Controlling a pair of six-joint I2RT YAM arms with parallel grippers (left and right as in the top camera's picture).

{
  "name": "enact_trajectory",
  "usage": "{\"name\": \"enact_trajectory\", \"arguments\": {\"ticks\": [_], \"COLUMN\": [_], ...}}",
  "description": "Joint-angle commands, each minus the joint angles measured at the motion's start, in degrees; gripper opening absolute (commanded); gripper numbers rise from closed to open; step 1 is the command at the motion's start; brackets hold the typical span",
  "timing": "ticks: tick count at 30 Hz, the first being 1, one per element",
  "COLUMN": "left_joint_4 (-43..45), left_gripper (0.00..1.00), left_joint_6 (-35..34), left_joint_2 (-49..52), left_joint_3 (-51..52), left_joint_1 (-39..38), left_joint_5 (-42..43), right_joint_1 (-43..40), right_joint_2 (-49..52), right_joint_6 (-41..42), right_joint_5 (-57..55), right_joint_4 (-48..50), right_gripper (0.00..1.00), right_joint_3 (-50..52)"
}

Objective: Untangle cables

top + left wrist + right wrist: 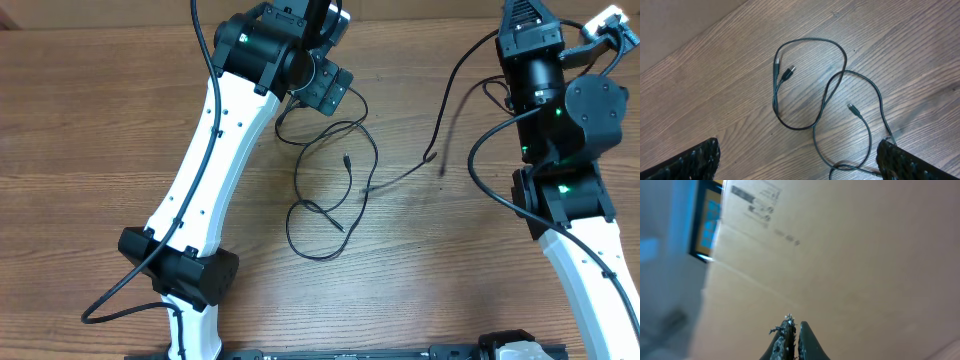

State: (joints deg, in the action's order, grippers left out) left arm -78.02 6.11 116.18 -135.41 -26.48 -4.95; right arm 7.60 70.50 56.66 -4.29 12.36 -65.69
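Note:
Thin black cables [300,215] lie in loose crossing loops on the wooden table [100,120]. In the left wrist view the loops [827,92] show two plug ends side by side [787,73] and one small plug [854,109]. My left gripper [330,88] [800,162] is open wide above the loops, with one strand by its right finger. My right gripper [520,30] [794,322] is raised and shut. A thin strand [452,90] hangs from it, clear of the table. The right wrist view does not show the strand between the fingers.
The thicker black arm cables hang by the right arm [480,170] and the left base [110,300]. A cardboard box [850,255] fills the right wrist view. The table's far edge [685,35] shows in the left wrist view.

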Motion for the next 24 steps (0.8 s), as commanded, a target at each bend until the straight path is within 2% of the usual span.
{"name": "enact_trajectory", "arguments": {"ticks": [1, 5, 13, 15, 19, 24], "left_joint_4": [0.07, 0.07, 0.07, 0.07, 0.09, 0.07], "left_gripper": [0.99, 1.00, 1.00, 1.00, 1.00, 1.00], "left_joint_6": [0.26, 0.26, 0.26, 0.26, 0.26, 0.26], "left_joint_2": [0.35, 0.35, 0.35, 0.35, 0.35, 0.35], "left_joint_3": [-0.81, -0.81, -0.81, -0.81, -0.81, -0.81], "left_joint_1": [0.31, 0.31, 0.31, 0.31, 0.31, 0.31], "left_joint_5": [0.50, 0.50, 0.50, 0.50, 0.50, 0.50], "right_joint_1": [0.17, 0.17, 0.15, 0.15, 0.17, 0.04], "right_joint_2": [0.50, 1.57, 2.78, 4.31, 8.92, 16.83], "right_joint_6": [-13.05, -18.05, -18.16, -16.20, -14.86, -10.12], "right_joint_5": [-5.25, -5.31, -4.87, -3.76, 5.95, 7.17], "right_joint_4": [0.55, 2.03, 3.06, 4.44, 8.39, 13.31], "right_gripper": [0.04, 0.04, 0.04, 0.04, 0.04, 0.04], "right_joint_3": [-1.57, -1.57, -1.55, -1.57, -1.57, -2.34]}}
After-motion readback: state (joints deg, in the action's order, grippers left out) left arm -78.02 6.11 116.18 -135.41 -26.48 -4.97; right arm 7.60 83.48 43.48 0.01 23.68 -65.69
